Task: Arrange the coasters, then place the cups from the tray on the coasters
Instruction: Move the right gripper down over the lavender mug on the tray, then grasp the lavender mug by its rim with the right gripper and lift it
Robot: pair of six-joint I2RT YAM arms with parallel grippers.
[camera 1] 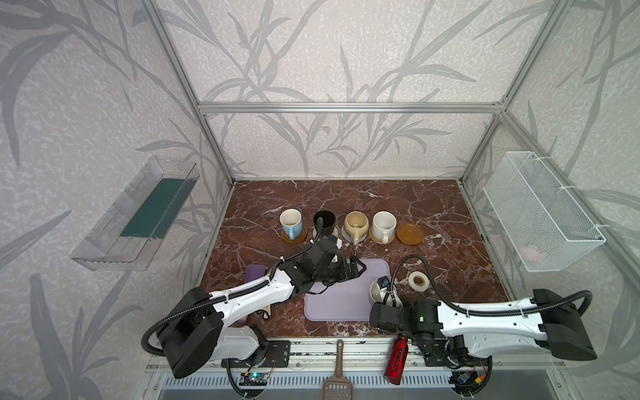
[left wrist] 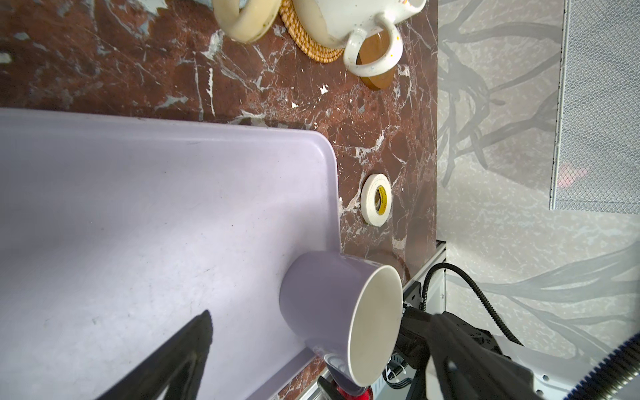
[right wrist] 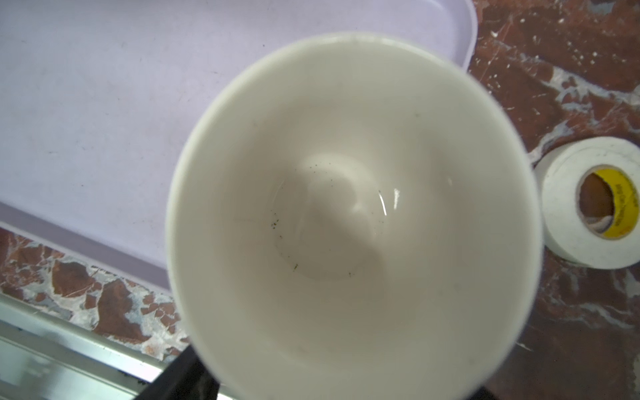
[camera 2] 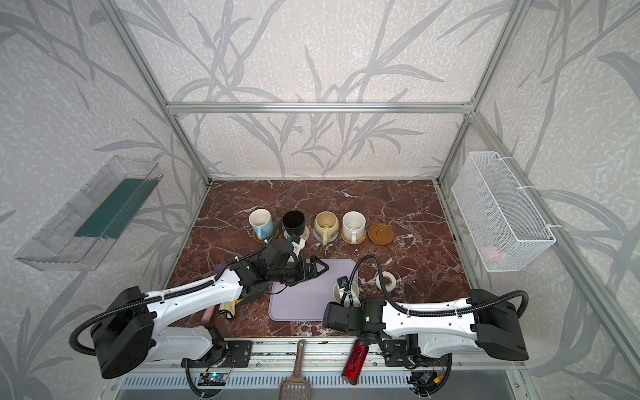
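Presently, the left hand [camera 1: 357, 268] hangs released above the tray [left wrist: 138, 207]; the right hand [camera 1: 383, 300] sits at the lavender mug [left wrist: 318, 298], grip indeterminate.

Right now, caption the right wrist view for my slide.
Looking into the lavender-grey mug at the lavender tray corner, white tape roll alongside.

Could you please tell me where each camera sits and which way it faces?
Top views: high over the front edge, looking down and back at the table; left arm and right arm show.
Left wrist: on the left arm, looking across the tray at the lavender mug; two fingers show.
Right wrist: directly above that mug, looking into it; a dark finger shows.
Shared: both wrist views show mug, tray and tape roll.
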